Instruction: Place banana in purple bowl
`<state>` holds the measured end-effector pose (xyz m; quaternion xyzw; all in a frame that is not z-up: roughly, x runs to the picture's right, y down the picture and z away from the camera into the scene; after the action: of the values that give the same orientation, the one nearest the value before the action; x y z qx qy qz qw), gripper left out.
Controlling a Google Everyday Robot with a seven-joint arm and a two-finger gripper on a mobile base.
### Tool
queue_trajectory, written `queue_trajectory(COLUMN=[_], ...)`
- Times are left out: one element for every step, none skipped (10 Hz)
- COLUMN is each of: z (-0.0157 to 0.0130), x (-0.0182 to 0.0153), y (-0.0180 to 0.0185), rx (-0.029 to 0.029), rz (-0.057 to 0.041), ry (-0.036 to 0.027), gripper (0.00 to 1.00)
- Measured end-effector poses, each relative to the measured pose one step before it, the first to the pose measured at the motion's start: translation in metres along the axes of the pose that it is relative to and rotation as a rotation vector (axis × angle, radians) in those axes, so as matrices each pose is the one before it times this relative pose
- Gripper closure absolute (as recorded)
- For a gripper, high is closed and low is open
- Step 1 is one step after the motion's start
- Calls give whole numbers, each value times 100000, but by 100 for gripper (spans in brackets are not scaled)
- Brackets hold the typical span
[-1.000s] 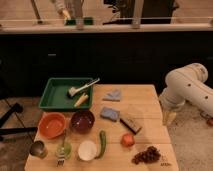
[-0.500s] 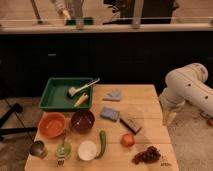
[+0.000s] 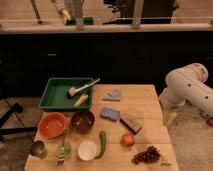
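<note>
A pale wooden table (image 3: pixel 145 102) stands before a run of dark cabinets, with a light counter ledge above them. On its far left corner sits a green tray (image 3: pixel 52 95), and the banana (image 3: pixel 81 100) lies inside it near the front right wall, just beside a silver-handled utensil (image 3: pixel 83 88) that slants across the tray. The purple bowl (image 3: pixel 82 120) sits in front of the tray, close to its near edge and touching nothing I can see inside. An orange bowl (image 3: pixel 51 125) is just to its left, and a white bowl (image 3: pixel 87 150) sits nearer the front edge with a long green vegetable (image 3: pixel 102 143) beside it. Two blue cloths (image 3: pixel 113 95) lie mid-table, with a brown block (image 3: pixel 131 124), a red fruit (image 3: pixel 128 140) and dark grapes (image 3: pixel 146 155) toward the front right. Any lettering on these things is too small for me to read. My gripper (image 3: pixel 169 119) hangs pointing down off the table's right edge, well apart from banana and bowl, spread wide and holding nothing.
</note>
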<state>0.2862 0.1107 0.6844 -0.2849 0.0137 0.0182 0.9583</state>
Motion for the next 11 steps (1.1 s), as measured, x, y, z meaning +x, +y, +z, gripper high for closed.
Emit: queue_trajectory(z=[337,213,398,399,248,432,378,340,221,62,-30], x=[-473,-1076,-2009,-2246,-2055,-2859,-1855,-1653,-1373,-115,128], y=[69,-226,-102,-300,-760,-1075,-837,-1075,-1223,-39,272], rx=[-1796,-653,-1877,-1635,-255,120,106,251,1096,-545,-251], rz=[-4443,-7524,-13424,-11911,-9321,-13690,-9973,-8826,-6316,-1702,464], ry=[-336,-1381,-1462,-1261,-1304,-2184,-1135,-21,-488,599,95], gripper=[20,20,20,20,20,20,20,20,20,20,20])
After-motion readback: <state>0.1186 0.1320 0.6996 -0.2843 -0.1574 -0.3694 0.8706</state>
